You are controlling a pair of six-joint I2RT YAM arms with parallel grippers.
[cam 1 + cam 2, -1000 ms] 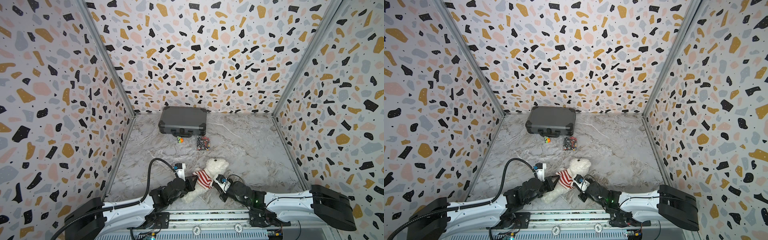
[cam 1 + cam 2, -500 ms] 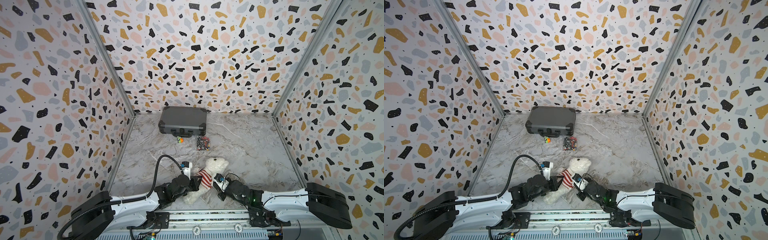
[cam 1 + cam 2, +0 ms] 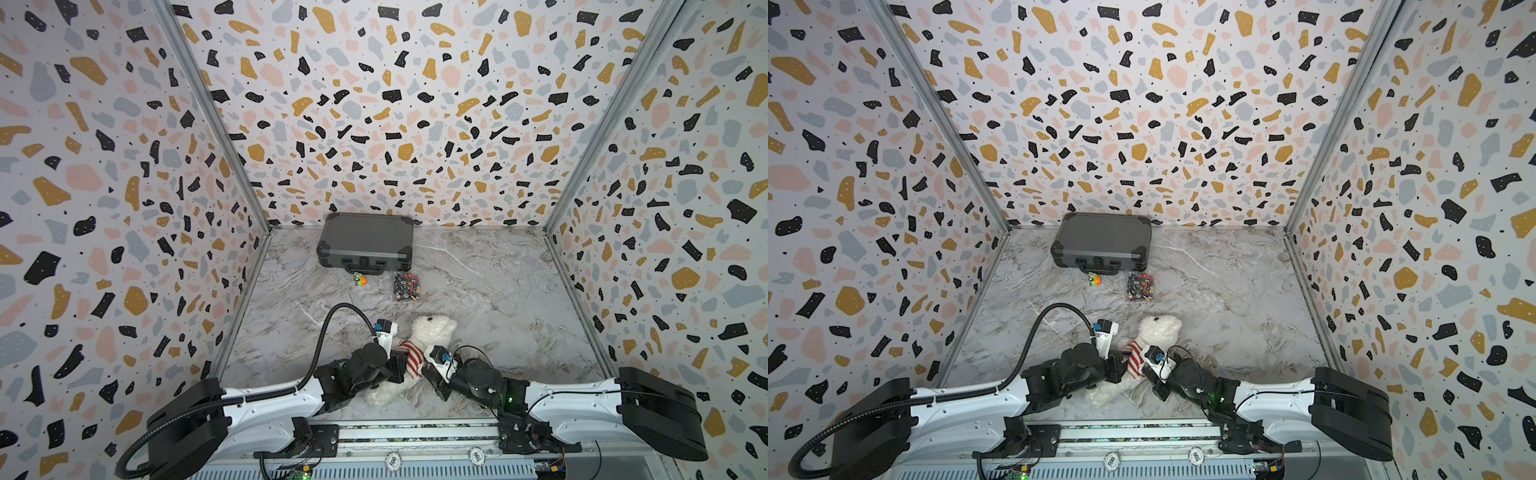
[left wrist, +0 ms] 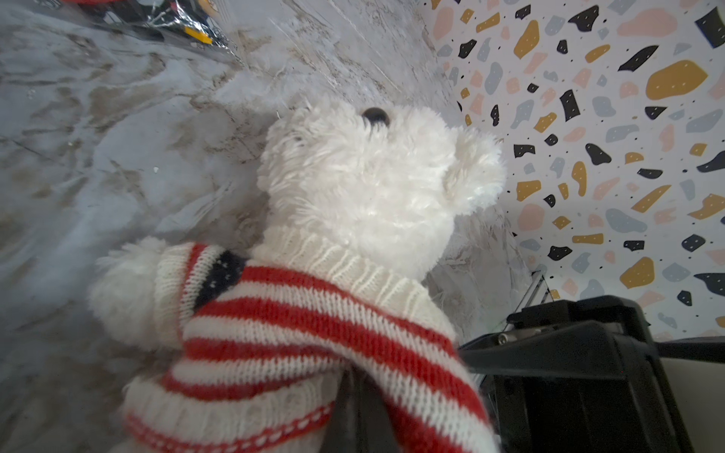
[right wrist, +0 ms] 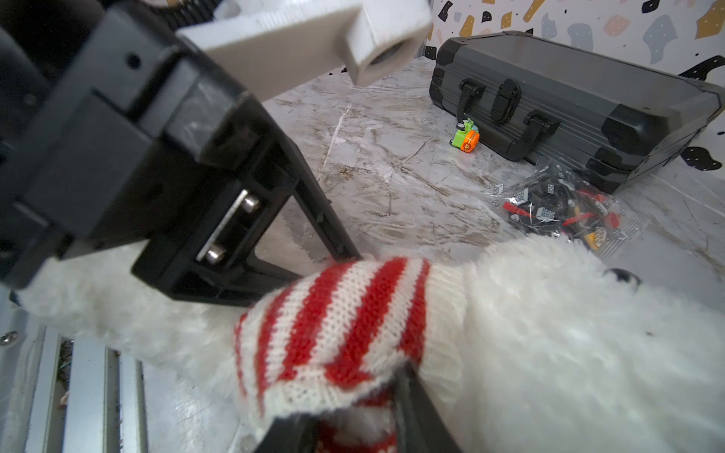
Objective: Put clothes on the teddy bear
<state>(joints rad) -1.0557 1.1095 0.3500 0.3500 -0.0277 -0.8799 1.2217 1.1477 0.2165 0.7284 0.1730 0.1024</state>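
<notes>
The white teddy bear (image 3: 432, 328) (image 3: 1158, 328) lies on the marble floor near the front, head toward the back wall. A red-and-white striped sweater (image 3: 411, 358) (image 4: 294, 333) (image 5: 345, 313) covers its neck and upper body, with one arm through a sleeve. My left gripper (image 3: 402, 368) (image 4: 359, 378) presses against the bear's left side, shut on the sweater's lower edge. On the bear's right side, my right gripper (image 3: 426, 372) (image 5: 353, 412) has its fingers apart, with the sweater's hem and fur lying between them.
A shut grey case (image 3: 365, 243) (image 5: 569, 98) stands at the back wall. In front of it lie a small green and orange toy (image 3: 359, 279) and a clear bag of small bricks (image 3: 407, 286). Patterned walls close three sides; a metal rail (image 3: 415, 432) runs along the front.
My left arm has pushed in toward the bear, its cable loop rising. The right gripper's fingers have spread apart on the sweater's hem. The bear has barely shifted.
</notes>
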